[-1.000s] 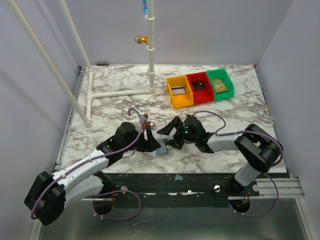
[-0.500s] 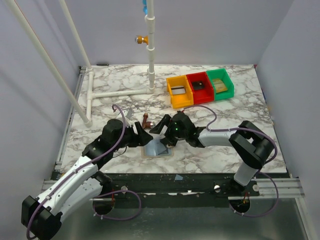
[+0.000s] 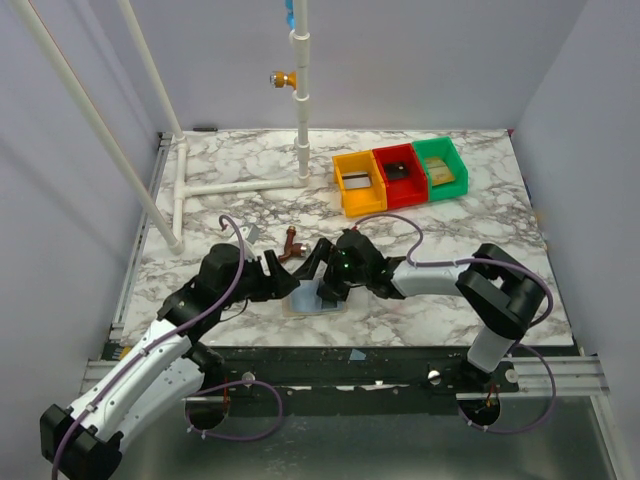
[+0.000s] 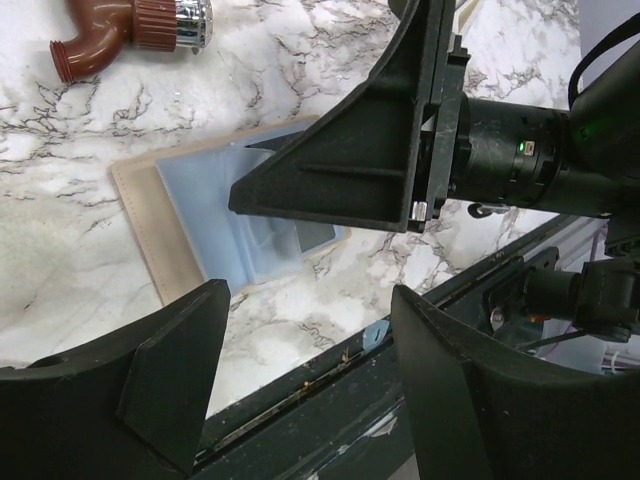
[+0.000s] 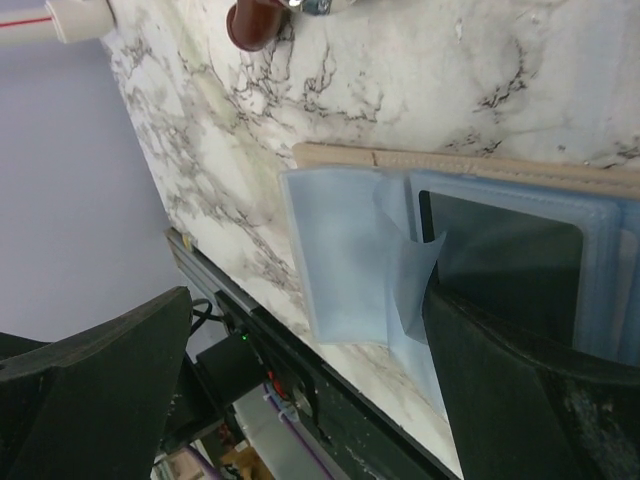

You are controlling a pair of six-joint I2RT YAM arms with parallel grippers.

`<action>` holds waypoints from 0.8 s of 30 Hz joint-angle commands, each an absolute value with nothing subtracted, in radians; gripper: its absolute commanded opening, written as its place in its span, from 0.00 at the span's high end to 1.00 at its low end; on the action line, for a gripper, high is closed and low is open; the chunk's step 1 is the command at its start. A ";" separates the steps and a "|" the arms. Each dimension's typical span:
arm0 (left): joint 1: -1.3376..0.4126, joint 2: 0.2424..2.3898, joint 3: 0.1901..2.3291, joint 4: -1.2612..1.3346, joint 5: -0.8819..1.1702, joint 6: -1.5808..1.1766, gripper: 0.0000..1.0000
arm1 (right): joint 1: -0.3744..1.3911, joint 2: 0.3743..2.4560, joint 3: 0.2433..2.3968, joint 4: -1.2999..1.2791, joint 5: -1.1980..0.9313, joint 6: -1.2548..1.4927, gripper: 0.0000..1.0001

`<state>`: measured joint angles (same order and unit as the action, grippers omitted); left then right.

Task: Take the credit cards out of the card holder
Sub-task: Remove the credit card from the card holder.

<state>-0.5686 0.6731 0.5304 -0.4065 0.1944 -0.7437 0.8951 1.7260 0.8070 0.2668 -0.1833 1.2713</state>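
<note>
The worktop (image 3: pixel 500 230) was white marble-patterned with grey-black veining. The card holder (image 4: pixel 215 215) showed pale translucent blue pockets on a beige stitched backing; a dark card (image 5: pixel 500 270) sat in one pocket. Beyond stood a yellow bin (image 3: pixel 359 183), a red bin (image 3: pixel 400 176) and a green bin (image 3: pixel 441 167). The pipe fitting (image 4: pixel 100 40) was reddish-brown with a chrome collar.

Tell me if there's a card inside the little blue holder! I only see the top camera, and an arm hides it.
Observer: Yes. The right wrist camera shows a dark flat card tucked in a clear pocket of the opened grey-blue plastic card holder.
Operator: Is the right gripper grabbing it?
Observer: No. The right gripper stands open above the holder; one clear leaf curls up beside its fingertip.
Operator: And the left one?
Observer: The left wrist camera shows the left gripper open, with nothing between its fingers.
</note>
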 commanded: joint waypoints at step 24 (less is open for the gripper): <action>-0.561 0.578 0.487 -0.492 0.243 -0.701 0.34 | 0.950 1.846 0.999 0.252 -0.204 1.259 0.00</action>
<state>-0.5686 0.5766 0.4950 -0.4683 0.2199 -0.7223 0.9344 1.8614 0.9401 0.3077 -0.2337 1.2900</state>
